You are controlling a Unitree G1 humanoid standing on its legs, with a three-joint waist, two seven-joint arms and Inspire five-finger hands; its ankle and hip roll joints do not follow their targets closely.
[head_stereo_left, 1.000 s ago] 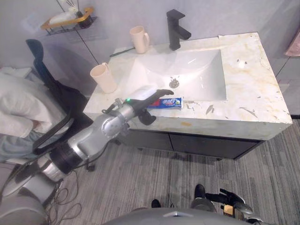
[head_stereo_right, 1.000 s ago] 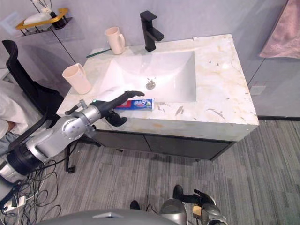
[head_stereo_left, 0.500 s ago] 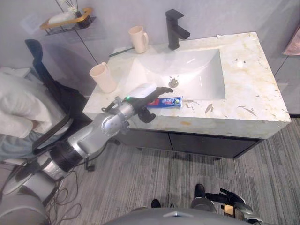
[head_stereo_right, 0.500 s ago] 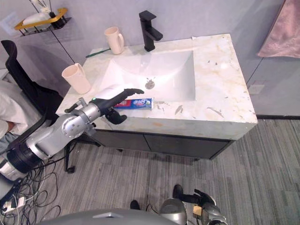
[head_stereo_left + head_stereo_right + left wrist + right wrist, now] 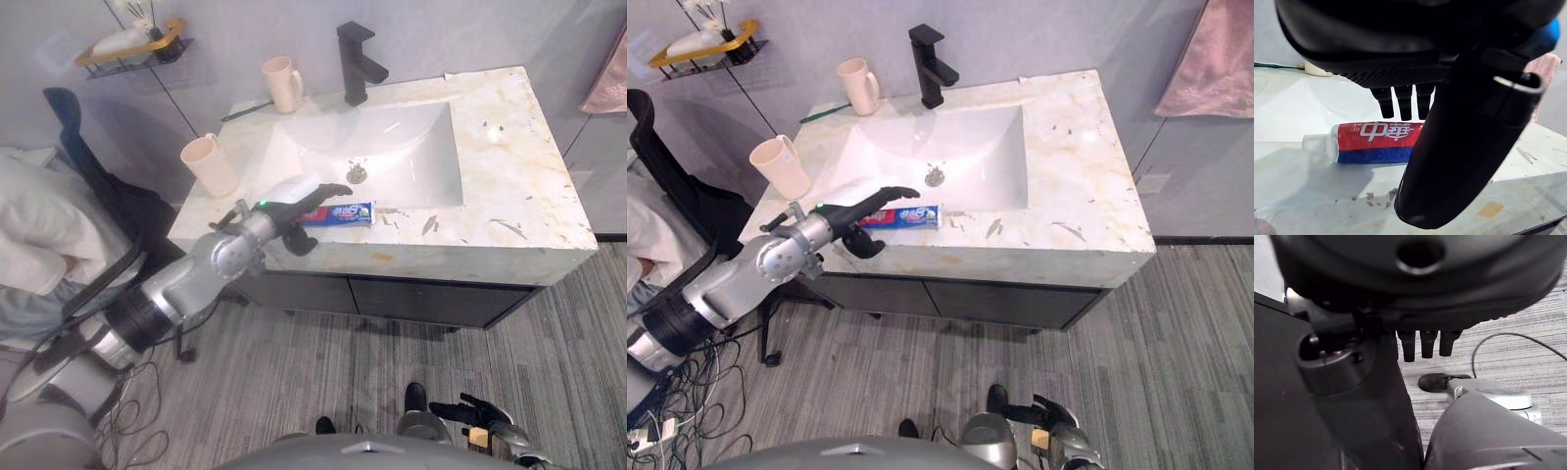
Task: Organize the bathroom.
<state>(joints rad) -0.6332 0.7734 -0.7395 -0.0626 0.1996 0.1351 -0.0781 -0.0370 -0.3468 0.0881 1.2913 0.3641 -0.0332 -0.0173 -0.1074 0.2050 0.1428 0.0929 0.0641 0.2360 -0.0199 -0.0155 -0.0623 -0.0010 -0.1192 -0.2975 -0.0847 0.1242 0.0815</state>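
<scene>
The left hand [image 5: 284, 211] has its fingers [image 5: 1403, 102] spread straight over the toothpaste [image 5: 338, 211], not pinching it. The toothpaste lies on the table [image 5: 509, 196] by the sink [image 5: 392, 147], near the front edge. A bump could knock it off. The right side has lots of room.

Left hand [image 5: 294, 211] reaches forward, fingers straight — right hand [image 5: 470, 411] hangs low, relaxed.
</scene>
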